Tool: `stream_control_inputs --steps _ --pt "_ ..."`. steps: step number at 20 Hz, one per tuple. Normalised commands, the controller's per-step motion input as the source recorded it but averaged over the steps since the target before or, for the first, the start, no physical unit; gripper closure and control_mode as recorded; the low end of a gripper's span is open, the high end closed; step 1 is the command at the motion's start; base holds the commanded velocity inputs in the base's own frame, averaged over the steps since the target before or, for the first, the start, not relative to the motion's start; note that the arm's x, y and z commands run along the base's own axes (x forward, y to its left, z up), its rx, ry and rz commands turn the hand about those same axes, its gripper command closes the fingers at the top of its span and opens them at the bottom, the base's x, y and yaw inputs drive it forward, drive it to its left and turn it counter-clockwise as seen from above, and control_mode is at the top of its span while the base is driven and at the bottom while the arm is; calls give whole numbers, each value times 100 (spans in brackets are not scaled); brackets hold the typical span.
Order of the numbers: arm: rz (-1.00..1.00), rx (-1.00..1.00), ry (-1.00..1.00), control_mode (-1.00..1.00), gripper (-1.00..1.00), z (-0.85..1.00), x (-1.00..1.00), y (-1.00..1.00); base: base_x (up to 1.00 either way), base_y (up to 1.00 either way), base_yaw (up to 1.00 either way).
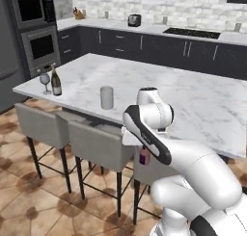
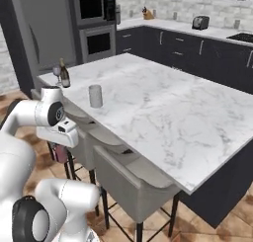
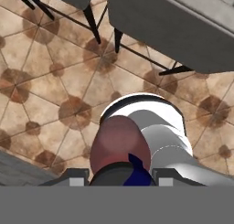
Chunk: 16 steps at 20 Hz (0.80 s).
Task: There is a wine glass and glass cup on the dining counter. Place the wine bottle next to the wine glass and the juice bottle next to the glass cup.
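Juice bottle (image 1: 144,155): small, purple-red, hanging below the counter edge, in front of the grey chairs (image 1: 99,146), held in the gripper (image 1: 144,152). In the hand view the bottle (image 3: 119,147) sits between the two finger tips, seen from above, with tiled floor (image 3: 55,77) beyond it. Jaws closed on the bottle.

Arm pose: folded tight. Upper link rises from the base, elbow bends back toward the dining counter (image 1: 193,105), and the wrist turns down so the hand points at the floor. In the right base view the hand sits low by the counter's near edge, with the bottle (image 2: 60,153) under it.

On the counter: wine bottle (image 1: 56,81) upright near the far left corner, wine glass (image 1: 45,82) just beside it on its left. Glass cup (image 1: 106,97) stands apart from both, nearer the counter's near edge.

Behind: wall ovens (image 1: 36,30), a dark wall counter with a toaster (image 1: 134,20).
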Motion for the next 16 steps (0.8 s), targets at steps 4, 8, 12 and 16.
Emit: stream_control_inputs --steps 4,8,12,16 --pt "0 0 0 100 100 0 0 0 -16 71 -24" --pt "0 0 0 100 100 0 0 0 -4 69 -26" --pt "0 0 0 100 100 0 0 0 10 71 -26" --pt "0 0 0 100 100 0 0 0 10 73 -24"
